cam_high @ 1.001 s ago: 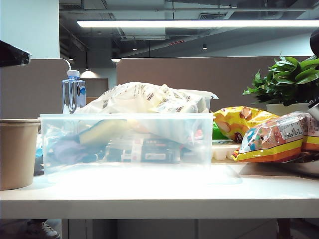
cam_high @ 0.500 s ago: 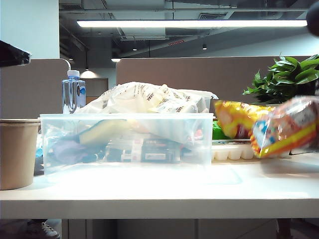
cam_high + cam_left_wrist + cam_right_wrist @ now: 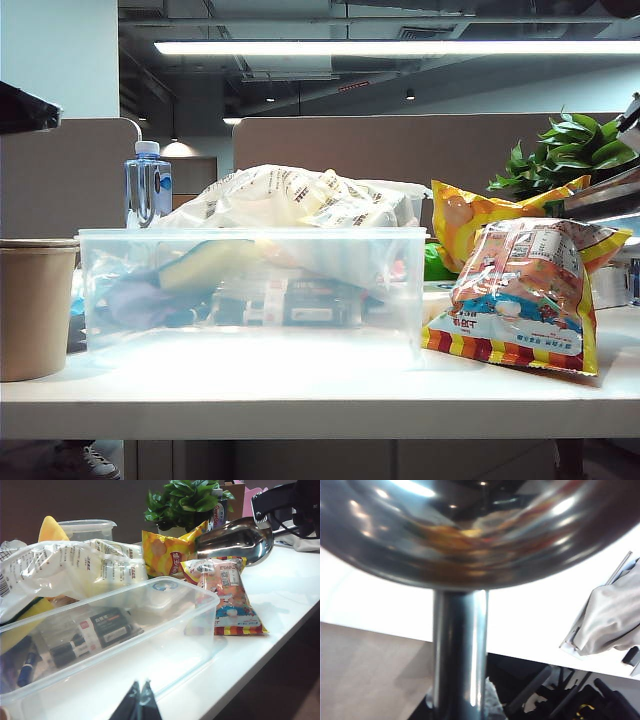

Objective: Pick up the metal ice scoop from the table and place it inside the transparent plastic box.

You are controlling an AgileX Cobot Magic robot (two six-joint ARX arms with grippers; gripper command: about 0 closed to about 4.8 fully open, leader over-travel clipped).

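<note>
Right gripper (image 3: 295,517) pinched the shiny steel ice scoop (image 3: 235,541) by its handle, airborne over the white tabletop's (image 3: 285,587) right end for carrying toward the clear plastic box (image 3: 107,640), while the left gripper (image 3: 140,705) idled, seemingly pressed together.

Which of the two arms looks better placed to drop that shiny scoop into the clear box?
The right. Its end effector already holds the metal ice scoop above the table's right side, beyond the snack bags. The left end effector is shut and empty, near the transparent plastic box.

scoop (image 3: 235,540) – shiny silver | box (image 3: 250,290) – clear, frosted rim | table (image 3: 300,400) – white | snack bag (image 3: 520,300) – red-and-yellow striped edge, orange top | paper cup (image 3: 35,310) – tan | plant (image 3: 575,150) – green
</note>
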